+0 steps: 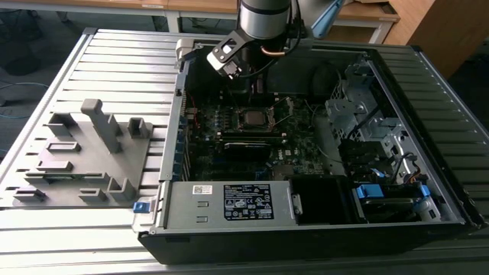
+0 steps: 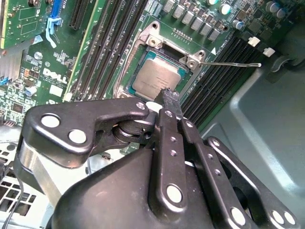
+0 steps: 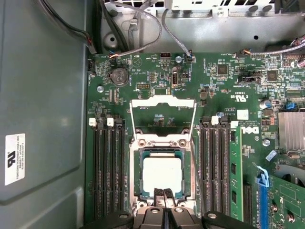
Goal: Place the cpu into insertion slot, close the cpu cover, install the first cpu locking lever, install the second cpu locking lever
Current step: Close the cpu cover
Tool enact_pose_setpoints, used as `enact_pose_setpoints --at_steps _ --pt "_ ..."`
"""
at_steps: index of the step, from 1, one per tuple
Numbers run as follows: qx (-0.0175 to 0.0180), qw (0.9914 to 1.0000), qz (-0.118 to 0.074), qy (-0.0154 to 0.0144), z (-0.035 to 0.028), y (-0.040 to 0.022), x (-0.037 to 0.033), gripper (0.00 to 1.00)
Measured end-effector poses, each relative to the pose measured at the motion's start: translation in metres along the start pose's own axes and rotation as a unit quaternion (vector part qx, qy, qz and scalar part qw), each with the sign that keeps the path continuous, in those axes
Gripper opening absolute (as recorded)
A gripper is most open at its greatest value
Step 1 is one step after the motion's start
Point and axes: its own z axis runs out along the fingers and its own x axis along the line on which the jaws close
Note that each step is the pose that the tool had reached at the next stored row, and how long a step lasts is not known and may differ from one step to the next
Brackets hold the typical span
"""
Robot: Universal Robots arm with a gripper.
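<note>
The cpu [image 3: 162, 174] lies flat in the insertion slot [image 3: 137, 167] on the green motherboard, its grey metal face up; it also shows in the second wrist view [image 2: 155, 78] and the exterior view [image 1: 251, 117]. The cpu cover [image 3: 163, 101], a thin silvery frame, is swung open and lies back beyond the slot. A thin wire locking lever [image 2: 228, 63] sticks out sideways from the slot's corner, unlatched. My gripper [image 3: 164, 194] hovers just over the cpu's near edge, fingers pressed together and holding nothing. One black fingertip [image 2: 170, 98] shows beside the chip.
The open computer case [image 1: 397, 63] stands on a slatted metal table [image 1: 114, 63]. Black memory slots [image 3: 107, 171] flank the socket on both sides. A grey fixture block [image 1: 91, 149] sits at the exterior view's left. Cables [image 3: 143, 19] and a drive cage [image 1: 359, 109] crowd the case.
</note>
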Motion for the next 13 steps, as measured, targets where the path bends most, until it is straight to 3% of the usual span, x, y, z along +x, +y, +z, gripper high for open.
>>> enact_pose_setpoints --at_steps 13 --pt "0.0000 1.00000 0.000 0.0000 -0.0025 0.0005 0.0001 0.11"
